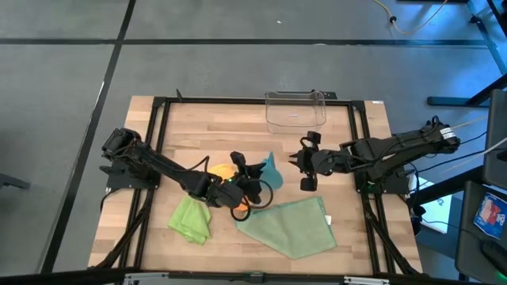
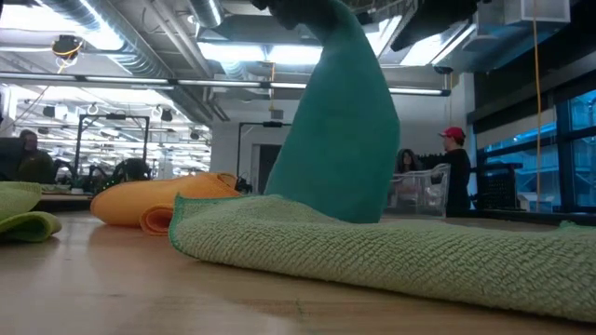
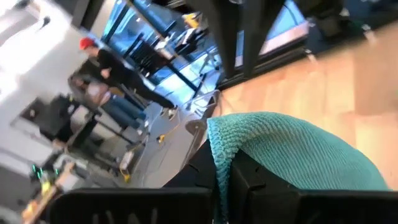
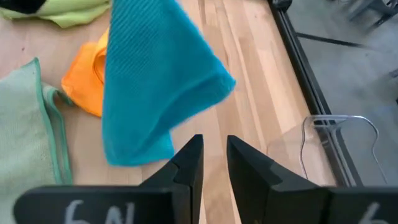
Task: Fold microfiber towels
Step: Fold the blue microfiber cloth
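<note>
The teal towel (image 1: 269, 169) is raised over the middle of the table, and my left gripper (image 1: 255, 184) is shut on its top. In the low view the teal towel (image 2: 340, 121) hangs as a tall cone behind the pale sage towel (image 2: 391, 256), which lies spread on the table. The orange towel (image 1: 222, 169) lies bunched under my left arm, and the lime green towel (image 1: 190, 220) lies crumpled at the near left. My right gripper (image 4: 214, 158) hovers to the right of the teal towel (image 4: 155, 93), slightly open with nothing between its fingers. My left gripper pinches a bunched upper part of the teal towel (image 3: 219, 163) between its two fingers, coming roughly level from the table's left. The towel bulges out past the fingers and hangs down slack below them. The sage towel hides whether the teal towel's lower end touches the table.
A clear plastic bin (image 1: 295, 109) stands at the table's far edge, behind my right gripper. A black frame (image 1: 158, 142) runs around the wooden top. Bare wood shows between the bin and the towels. People stand in the room beyond the table.
</note>
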You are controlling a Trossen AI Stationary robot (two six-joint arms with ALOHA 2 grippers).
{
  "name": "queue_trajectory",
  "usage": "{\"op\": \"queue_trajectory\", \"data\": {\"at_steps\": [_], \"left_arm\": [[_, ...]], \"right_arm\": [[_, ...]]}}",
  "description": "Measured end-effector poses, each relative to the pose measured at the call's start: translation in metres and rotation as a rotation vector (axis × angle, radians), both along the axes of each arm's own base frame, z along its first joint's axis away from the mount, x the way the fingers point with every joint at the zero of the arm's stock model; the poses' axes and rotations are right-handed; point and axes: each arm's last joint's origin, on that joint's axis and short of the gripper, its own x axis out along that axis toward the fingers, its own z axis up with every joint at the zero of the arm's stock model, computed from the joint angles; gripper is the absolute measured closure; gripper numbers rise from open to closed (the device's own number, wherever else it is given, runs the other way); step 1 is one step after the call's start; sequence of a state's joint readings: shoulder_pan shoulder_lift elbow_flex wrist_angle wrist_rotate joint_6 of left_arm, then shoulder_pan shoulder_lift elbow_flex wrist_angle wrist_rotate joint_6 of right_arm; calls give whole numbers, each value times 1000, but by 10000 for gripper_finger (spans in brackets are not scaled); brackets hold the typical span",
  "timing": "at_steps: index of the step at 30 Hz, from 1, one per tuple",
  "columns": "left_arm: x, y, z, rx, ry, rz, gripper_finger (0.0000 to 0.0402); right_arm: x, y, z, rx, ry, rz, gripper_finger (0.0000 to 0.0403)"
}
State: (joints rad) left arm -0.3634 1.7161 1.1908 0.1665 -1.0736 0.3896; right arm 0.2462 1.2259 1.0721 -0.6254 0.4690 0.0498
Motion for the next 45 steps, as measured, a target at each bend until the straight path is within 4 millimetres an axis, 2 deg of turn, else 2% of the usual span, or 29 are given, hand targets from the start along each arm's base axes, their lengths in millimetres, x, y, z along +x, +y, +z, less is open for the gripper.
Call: {"op": "queue_trajectory", "data": {"at_steps": [4, 7, 11, 14, 20, 25, 31, 34, 37, 45], "left_arm": [[3, 12, 1, -101, -89, 43, 337], [7, 21, 4, -223, -145, -19, 286], [7, 36, 7, -404, -174, -99, 223], [-1, 44, 7, -529, -137, -76, 196], [-45, 59, 21, -679, -31, 90, 193], [-77, 64, 35, -815, 26, 134, 194], [-104, 70, 28, -876, 132, 330, 194], [-114, 72, 24, -881, 164, 427, 194], [-118, 73, 23, -889, 167, 479, 195], [-119, 73, 23, -814, 235, 433, 195]], "right_arm": [[0, 0, 0, -1, 1, 0, 328], [0, 0, 0, 1, 1, -1, 328], [-1, 0, -1, -3, 12, 0, 328], [-2, -1, -2, -8, 36, -2, 328], [-6, -2, -6, -1, 81, -21, 328], [-8, -2, -9, 50, 80, -75, 328], [-28, -7, -32, 149, 248, -292, 329], [-41, -9, -48, 198, 355, -385, 333], [-46, -8, -66, 268, 424, -407, 336], [-51, -6, -111, 394, 443, -371, 338]]}}
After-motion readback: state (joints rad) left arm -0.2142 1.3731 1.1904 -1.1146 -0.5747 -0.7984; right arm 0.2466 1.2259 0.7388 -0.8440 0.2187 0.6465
